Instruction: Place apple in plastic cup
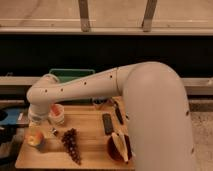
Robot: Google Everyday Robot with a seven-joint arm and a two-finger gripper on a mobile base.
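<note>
I had the gripper [36, 121] hanging directly above the apple [34, 138], which sat atop the plastic cup [36, 144]; I couldn't tell its finger state.

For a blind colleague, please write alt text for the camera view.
The white robot arm reaches left, its gripper just above the apple sitting in the plastic cup on a wooden board, beside dark grapes.

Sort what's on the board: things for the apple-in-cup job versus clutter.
Job: apple, sitting at the plastic cup; end effector just above them.

Clutter: grape bunch, white cup, green bin, dark bar, brown bowl.
</note>
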